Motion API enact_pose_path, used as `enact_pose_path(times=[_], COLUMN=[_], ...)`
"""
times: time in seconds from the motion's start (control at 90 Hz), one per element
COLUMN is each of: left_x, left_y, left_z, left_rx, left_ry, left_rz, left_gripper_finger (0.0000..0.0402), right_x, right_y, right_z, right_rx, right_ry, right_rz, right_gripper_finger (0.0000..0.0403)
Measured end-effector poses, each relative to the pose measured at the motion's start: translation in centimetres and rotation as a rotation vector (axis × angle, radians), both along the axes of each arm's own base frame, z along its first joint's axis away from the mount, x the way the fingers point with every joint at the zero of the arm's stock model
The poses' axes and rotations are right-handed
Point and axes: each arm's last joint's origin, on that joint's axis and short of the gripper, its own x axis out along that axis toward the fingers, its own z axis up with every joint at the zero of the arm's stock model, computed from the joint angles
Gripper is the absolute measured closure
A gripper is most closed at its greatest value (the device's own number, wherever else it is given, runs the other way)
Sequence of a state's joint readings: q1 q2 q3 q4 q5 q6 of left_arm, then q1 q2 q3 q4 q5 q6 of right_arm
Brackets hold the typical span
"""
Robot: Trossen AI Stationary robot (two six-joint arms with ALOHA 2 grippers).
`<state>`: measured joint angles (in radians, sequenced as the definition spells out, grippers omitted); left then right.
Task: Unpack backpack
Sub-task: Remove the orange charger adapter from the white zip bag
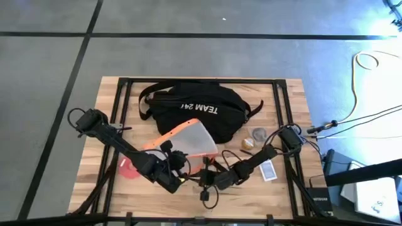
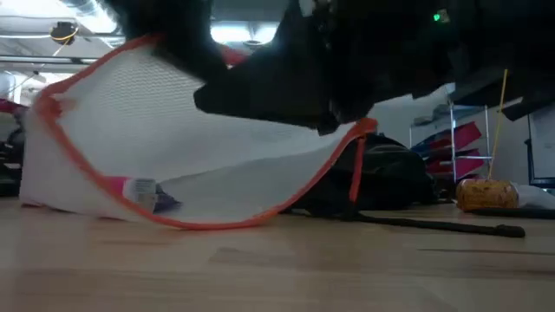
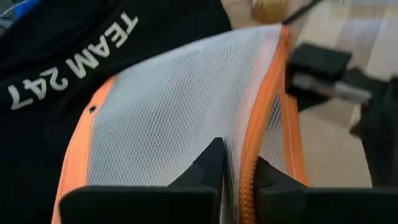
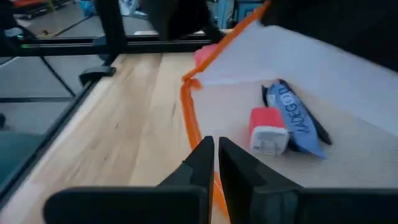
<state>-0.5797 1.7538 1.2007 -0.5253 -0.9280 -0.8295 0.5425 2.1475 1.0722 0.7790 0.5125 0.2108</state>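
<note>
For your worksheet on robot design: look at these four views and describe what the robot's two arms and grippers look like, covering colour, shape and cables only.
Both arms are dark, jointed bars with bulky black joint housings. The left gripper and right gripper each end in two flat, black, tapered fingers mounted on a wide black crossbar. Thin black cables loop beside the joints. No markings are visible on them.

Wooden butcher-block table [image 1: 201, 207], pale grain, black metal frame [image 1: 201, 80] along its edges. Grey floor [image 1: 56, 94] crossed by 2 dark tape lines [image 1: 188, 35]. Pale cable [image 1: 370, 59] coiled on the floor at right. Low view: bright ceiling lights [image 2: 243, 35]; red-and-white rack [image 2: 473, 143] at far right.
</note>
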Motion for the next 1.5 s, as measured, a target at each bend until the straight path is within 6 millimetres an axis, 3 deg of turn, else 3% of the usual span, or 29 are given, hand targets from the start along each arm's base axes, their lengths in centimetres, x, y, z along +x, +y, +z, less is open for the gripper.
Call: enact_pose_path(times=[0.156, 0.244, 0.433, 0.622, 0.733, 0.944, 1.278, 1.5], left_x=[0.3, 0.3, 0.4, 0.4, 0.4, 0.5, 0.7, 0.7], left_y=[-0.2, -0.2, -0.3, -0.3, -0.3, -0.3, -0.4, -0.2], left_z=[0.2, 0.2, 0.3, 0.3, 0.3, 0.3, 0.5, 0.5], left_rx=[-0.028, -0.033, -0.04, -0.044, -0.039, -0.04, -0.059, -0.037], left_ry=[-0.047, -0.05, -0.059, -0.059, -0.056, -0.06, -0.091, -0.096], left_rz=[0.001, 0.004, 0.004, -0.001, 0.0, 0.001, 0.001, 0.017], left_gripper_finger=[0.0401, 0.0401, 0.0401, 0.0401, 0.0401, 0.0401, 0.0401, 0.0401], right_x=[0.8, 1.4, 3.1, 4.4, 4.8, 4.9, 5.9, 6.9], right_y=[0.5, 0.9, 0.1, -1.9, -2.8, -3.2, -3.1, -3.6], right_z=[1.1, 1.5, 2.6, 0.6, -0.1, -0.1, -2.0, -1.5], right_rx=[0.01, -0.043, -0.073, -0.054, -0.053, -0.05, -0.089, -0.103], right_ry=[-0.022, 0.024, 0.077, 0.11, 0.131, 0.142, 0.185, 0.202], right_rz=[-0.008, 0.036, -0.039, -0.077, -0.096, -0.108, -0.091, -0.108], right_gripper_finger=[0.0393, 0.0372, 0.0274, 0.0174, 0.0143, 0.0148, 0.0168, 0.0169])
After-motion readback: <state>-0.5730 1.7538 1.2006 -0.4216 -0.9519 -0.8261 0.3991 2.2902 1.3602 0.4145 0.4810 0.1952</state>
